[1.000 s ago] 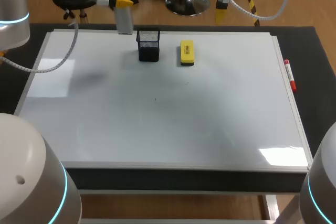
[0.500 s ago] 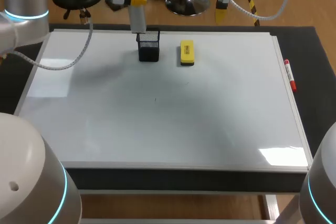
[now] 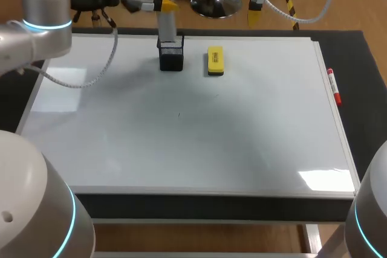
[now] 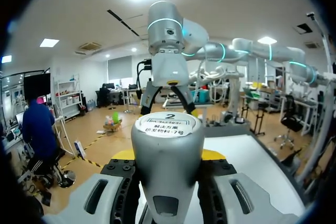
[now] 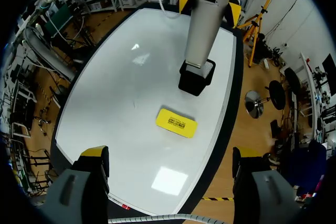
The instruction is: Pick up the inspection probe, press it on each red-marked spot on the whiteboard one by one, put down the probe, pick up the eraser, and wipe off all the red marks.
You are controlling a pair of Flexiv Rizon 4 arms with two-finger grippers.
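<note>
Head view: left end effector (image 3: 164,5) grips upright probe (image 3: 167,27), tip at rim of black holder (image 3: 172,60).

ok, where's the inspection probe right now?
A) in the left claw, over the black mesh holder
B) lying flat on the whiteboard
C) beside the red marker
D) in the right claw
A: the left claw grips the grey inspection probe upright, its lower end at the mouth of the black mesh holder.

Obstacles: mesh cup (image 3: 172,60), eraser (image 3: 215,60), far edge
</note>
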